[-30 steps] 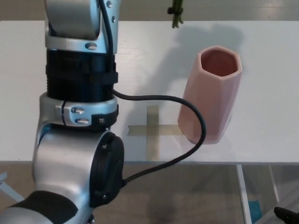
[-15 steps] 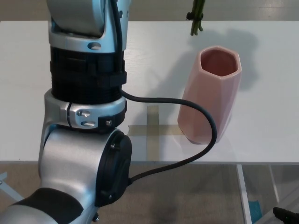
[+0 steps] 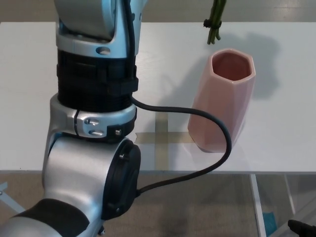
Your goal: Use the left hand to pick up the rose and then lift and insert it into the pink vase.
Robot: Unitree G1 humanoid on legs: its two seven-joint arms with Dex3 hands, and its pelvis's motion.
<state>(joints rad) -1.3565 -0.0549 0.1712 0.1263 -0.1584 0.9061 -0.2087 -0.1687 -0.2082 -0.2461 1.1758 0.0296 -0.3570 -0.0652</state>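
a white table [image 3: 281, 59] fills most of the view, its top smooth and evenly lit. a cross of tan tape [image 3: 161, 140] lies near its front edge. soft grey shadows fall on the top toward the far right. beyond the far edge runs a beige strip [image 3: 276, 10], too little of it showing to tell what it is. below the front edge, brown floor [image 3: 197, 207] shows, with a pale metal frame [image 3: 259, 202] at lower right.

Pink vase [image 3: 224, 98], white table [image 3: 286, 113].
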